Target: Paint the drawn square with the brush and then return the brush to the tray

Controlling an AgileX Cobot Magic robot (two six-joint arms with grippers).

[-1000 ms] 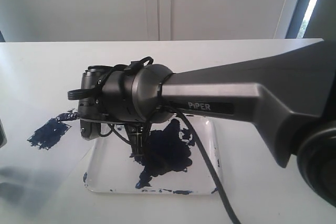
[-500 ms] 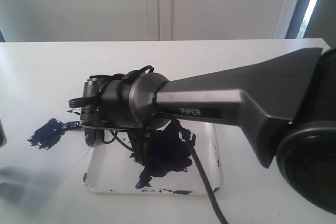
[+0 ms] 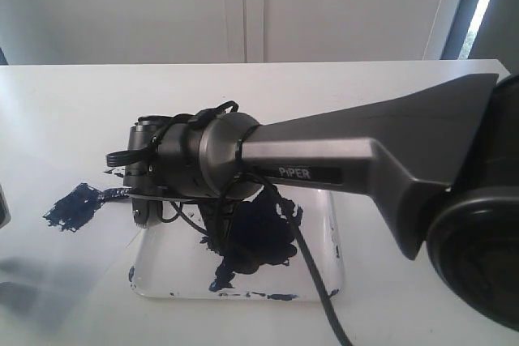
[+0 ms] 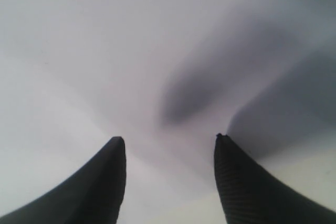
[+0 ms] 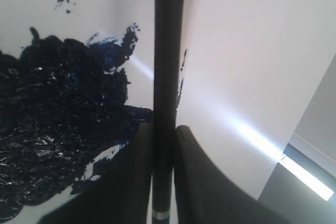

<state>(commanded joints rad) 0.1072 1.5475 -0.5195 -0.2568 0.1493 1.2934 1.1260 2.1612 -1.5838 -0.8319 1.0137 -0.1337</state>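
White table [image 3: 365, 95] lies under the right arm [image 3: 349, 160], which hangs over the tray [image 3: 172, 269] and its navy blot [image 3: 259, 241]. Left of the tray lies the drawn square [image 3: 75, 206], painted navy. Right fingers [image 5: 197, 174] clamp the brush [image 5: 169, 66] above the blot's edge; left fingers [image 4: 105, 182] stand apart, empty.

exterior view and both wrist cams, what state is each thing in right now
drawn square: filled in with navy paint, ragged edges
brush: clamped aslant between the fingers, tip at the drawn square, not released
tray: holds a glossy navy blot, dark smears along its rim
right gripper: shut on the brush
left gripper: open, holding nothing
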